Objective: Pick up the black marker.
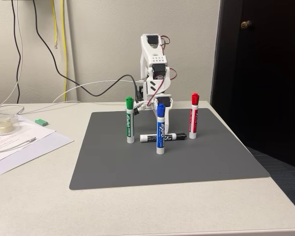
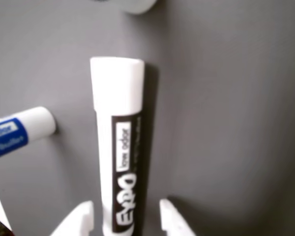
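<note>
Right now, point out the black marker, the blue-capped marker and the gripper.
Black marker with white barrel (image 2: 119,147): wrist view, on the label.
Blue-capped upright marker (image 1: 160,132): fixed view, mid-barrel.
White two-finger gripper (image 2: 126,219): wrist view, midway between fingertips.

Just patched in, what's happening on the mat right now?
The arm is bent down over the grey mat with its gripper lowered around the black marker, which lies flat on the mat. In the wrist view the white fingertips sit on either side of the barrel with gaps showing, so the jaws look open, not yet clamped. In the fixed view the green marker, blue marker and red marker stand upright around it.
</note>
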### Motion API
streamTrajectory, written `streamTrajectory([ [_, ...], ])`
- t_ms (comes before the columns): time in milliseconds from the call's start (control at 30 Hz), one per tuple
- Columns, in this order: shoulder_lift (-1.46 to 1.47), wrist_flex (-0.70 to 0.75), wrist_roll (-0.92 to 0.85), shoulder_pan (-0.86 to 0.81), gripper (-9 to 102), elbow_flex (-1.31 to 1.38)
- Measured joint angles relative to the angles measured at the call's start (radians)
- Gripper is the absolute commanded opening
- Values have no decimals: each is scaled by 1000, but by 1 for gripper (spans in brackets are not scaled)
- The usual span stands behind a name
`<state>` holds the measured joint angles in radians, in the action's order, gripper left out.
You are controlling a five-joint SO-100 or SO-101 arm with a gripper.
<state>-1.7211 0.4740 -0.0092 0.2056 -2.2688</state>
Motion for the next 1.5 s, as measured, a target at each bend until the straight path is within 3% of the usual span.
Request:
streamTrajectory([
  [267, 117, 63, -21, 0, 20, 132],
  [467, 129, 66, -28, 0, 0, 144],
  [1200, 121, 74, -26, 0, 0, 149],
  [1500, -40, 97, 130, -20, 0, 147],
])
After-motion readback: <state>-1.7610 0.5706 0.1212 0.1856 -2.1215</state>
